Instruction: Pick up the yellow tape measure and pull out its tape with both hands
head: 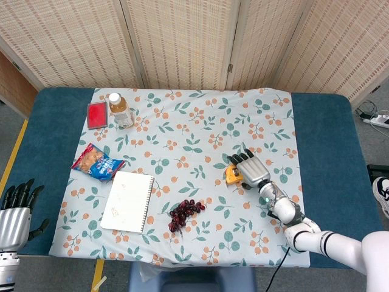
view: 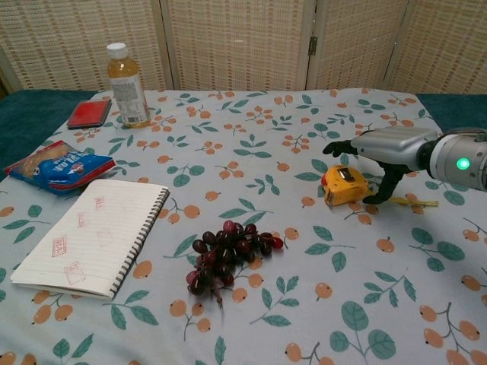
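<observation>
We see the yellow tape measure lying on the floral cloth at the counter's right-centre, its yellow wrist cord trailing to the right. Our right hand hovers over it, fingers spread, grasping nothing. Our left hand rests released, fingers apart, at the near-left edge.

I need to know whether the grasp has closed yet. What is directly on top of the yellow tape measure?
The right hand hovers over the yellow tape measure, fingers spread, thumb down beside it. Contact cannot be confirmed.
</observation>
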Robot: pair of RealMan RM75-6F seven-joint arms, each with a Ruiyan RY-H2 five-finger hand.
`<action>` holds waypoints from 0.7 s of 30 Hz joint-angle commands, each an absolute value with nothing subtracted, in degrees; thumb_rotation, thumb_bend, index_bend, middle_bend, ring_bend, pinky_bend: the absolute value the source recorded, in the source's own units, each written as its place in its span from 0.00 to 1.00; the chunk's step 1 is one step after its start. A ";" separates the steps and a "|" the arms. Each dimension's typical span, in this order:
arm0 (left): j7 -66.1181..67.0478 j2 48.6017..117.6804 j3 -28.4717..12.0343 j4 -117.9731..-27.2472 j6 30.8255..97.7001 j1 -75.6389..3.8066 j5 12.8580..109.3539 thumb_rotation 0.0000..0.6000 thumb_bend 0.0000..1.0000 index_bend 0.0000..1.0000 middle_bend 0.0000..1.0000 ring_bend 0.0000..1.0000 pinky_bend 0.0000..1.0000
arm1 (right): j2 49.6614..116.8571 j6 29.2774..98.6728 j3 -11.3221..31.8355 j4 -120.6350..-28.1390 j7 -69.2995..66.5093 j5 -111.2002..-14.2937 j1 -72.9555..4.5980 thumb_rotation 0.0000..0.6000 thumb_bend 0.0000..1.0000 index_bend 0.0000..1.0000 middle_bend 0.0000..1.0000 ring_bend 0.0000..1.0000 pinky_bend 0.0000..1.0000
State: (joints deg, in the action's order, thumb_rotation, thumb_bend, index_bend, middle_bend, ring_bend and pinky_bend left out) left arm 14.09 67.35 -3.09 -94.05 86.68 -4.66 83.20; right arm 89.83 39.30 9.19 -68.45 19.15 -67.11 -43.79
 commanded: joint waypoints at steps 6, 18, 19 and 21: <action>14.06 67.29 -3.16 -94.05 86.89 -4.57 83.28 1.00 0.30 0.18 0.08 0.09 0.00 | 92.00 40.19 8.40 -65.59 17.02 -68.56 -44.73 1.00 0.31 0.15 0.23 0.18 0.00; 12.44 66.86 -3.93 -94.88 86.25 -5.50 83.76 1.00 0.30 0.18 0.08 0.09 0.00 | 93.67 43.33 8.40 -63.56 13.17 -70.78 -44.80 1.00 0.40 0.47 0.42 0.30 0.03; 11.87 66.76 -4.20 -95.15 86.09 -5.87 84.03 1.00 0.30 0.18 0.08 0.09 0.00 | 93.60 43.83 8.52 -63.70 12.73 -70.92 -44.65 1.00 0.41 0.50 0.45 0.32 0.04; 10.12 66.63 -4.95 -96.10 85.29 -7.00 84.52 1.00 0.30 0.19 0.08 0.10 0.00 | 93.27 45.27 8.95 -64.45 11.40 -71.23 -44.18 1.00 0.42 0.55 0.49 0.35 0.05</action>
